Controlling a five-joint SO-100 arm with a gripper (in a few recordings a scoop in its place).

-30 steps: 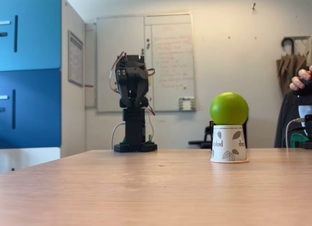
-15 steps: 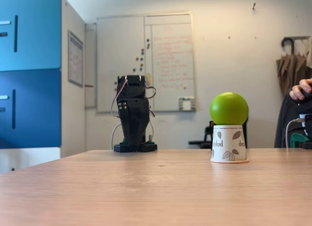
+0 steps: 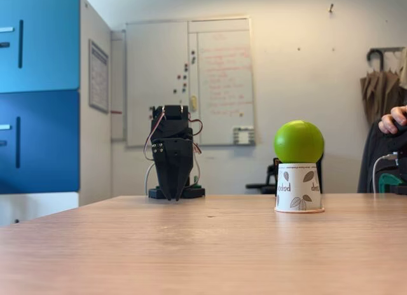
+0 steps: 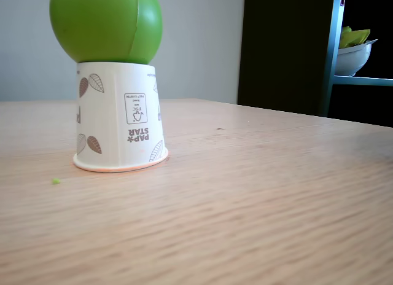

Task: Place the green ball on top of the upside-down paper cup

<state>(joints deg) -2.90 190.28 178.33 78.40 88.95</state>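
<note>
Gripper is pointing down at a tilt at the far end of the table, tips hanging just above the wood, w/ the black arm folded up over its base in a fixed view. Fingers are looking pressed together into a narrow point, nothing between them. Red and white wires are looping around the arm's upper section.

Green ball is sitting on top of the upside-down paper cup, well apart from the gripper, toward the right of that view. Cup is standing w/ its rolled rim down, flat on the table; ball is overhanging the cup's narrow end on both sides. In a fixed view from up close, the ball is showing a faint seam line, and the cup is showing brown leaf shapes and brown lettering printed upside down. Tiny green speck is lying on the wood just left of the cup's rim there.

Background: blue cabinet is standing at left, whiteboard is hanging on the wall behind the arm, and a person's hand is showing at the right edge. White bowl is sitting on a shelf at the upper right of the close-up view.
</note>
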